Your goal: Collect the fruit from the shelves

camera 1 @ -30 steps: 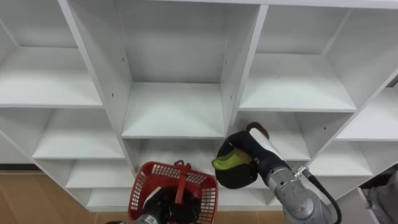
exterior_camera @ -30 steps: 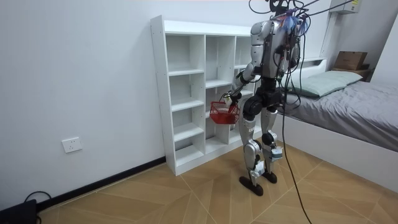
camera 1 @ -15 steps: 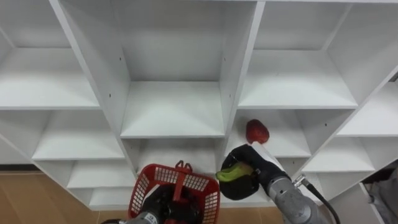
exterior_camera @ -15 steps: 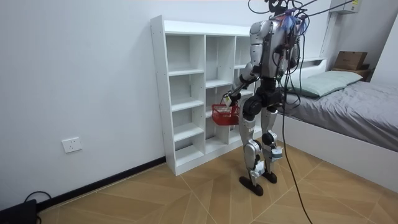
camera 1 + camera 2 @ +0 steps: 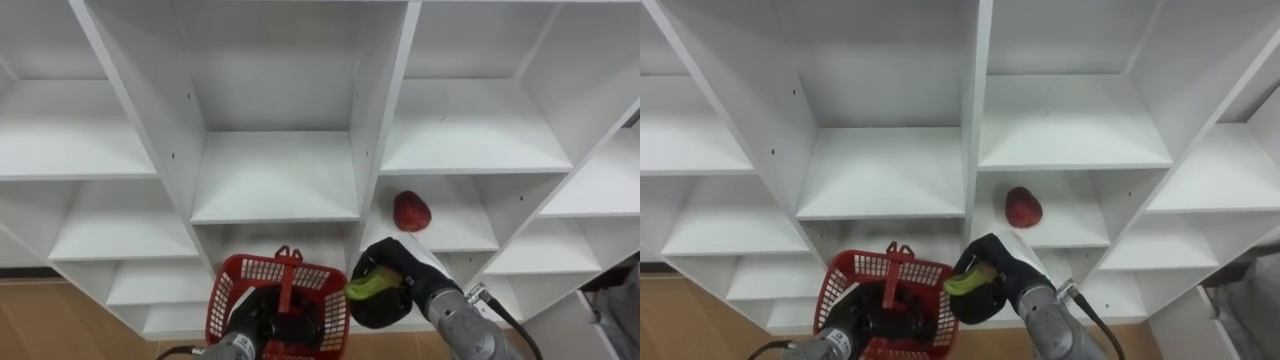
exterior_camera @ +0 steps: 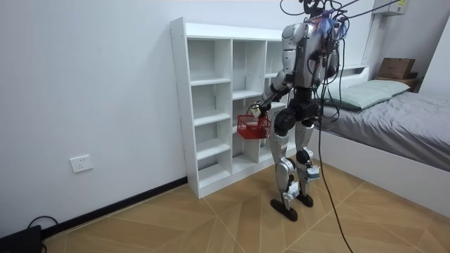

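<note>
The basket is gripped by the left robot hand. A green fruit, clasped in the right robot hand beside the rim, could be dropped outside if released early. A red fruit is shelved.

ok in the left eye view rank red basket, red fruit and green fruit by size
Red basket: largest by far.
Red fruit and green fruit: look alike; the green one is nearer and half hidden in the right hand, so unranked.

open shelf around red fruit, divider left
</note>
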Controlling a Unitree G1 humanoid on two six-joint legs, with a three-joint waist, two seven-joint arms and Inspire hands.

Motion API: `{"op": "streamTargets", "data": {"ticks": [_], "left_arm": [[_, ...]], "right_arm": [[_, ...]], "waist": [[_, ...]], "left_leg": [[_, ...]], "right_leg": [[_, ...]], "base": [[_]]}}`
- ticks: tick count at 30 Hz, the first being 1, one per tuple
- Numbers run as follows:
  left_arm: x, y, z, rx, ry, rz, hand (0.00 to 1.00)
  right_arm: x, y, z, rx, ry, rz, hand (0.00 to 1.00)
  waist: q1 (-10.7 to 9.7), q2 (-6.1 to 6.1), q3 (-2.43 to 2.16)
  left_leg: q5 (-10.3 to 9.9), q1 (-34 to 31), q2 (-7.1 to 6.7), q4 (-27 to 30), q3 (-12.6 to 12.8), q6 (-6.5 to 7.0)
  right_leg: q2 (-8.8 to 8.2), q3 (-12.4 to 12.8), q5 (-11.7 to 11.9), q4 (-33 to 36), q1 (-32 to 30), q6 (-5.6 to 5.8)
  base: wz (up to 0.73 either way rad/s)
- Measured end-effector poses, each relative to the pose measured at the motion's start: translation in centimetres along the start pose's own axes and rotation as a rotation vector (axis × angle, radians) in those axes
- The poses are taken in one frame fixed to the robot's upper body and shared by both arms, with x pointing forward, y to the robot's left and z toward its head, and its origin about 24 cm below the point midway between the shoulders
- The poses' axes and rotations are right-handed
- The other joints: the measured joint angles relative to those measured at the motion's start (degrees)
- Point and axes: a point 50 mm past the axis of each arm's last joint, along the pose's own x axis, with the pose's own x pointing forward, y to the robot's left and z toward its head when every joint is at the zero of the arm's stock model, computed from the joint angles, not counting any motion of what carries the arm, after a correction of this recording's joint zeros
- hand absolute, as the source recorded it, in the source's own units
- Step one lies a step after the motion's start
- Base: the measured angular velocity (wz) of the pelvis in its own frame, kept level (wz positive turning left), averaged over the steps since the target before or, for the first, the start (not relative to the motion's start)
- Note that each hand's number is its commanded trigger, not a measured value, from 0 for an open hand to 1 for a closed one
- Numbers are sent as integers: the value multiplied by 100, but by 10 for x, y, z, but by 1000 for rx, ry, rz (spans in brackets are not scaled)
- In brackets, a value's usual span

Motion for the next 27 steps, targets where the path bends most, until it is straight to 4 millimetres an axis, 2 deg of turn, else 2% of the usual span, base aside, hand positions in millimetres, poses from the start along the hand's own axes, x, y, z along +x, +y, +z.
{"op": "streamTargets", "data": {"ticks": [12, 20, 27], "left_arm": [[0, -6, -2, -2, 10, -29, 100], [0, -13, -4, 18, 18, -52, 100], [0, -13, -6, 16, 35, -53, 100]], "right_arm": [[1, 2, 2, 12, -10, 13, 100], [1, 10, 7, -31, -20, 45, 100], [3, 14, 11, -44, -16, 87, 100]], "waist": [[29, 7, 8], [157, 48, 35], [187, 48, 32]], "left_leg": [[0, 5, -1, -1, 0, 0], [0, -10, -1, -14, 4, 0], [0, -7, -1, -20, 5, 0]], "right_leg": [[-1, 2, 0, 4, 2, 0], [1, 24, 0, 4, 4, 0], [9, 67, 0, 5, 4, 0]], "base": [[0], [0], [0]]}}
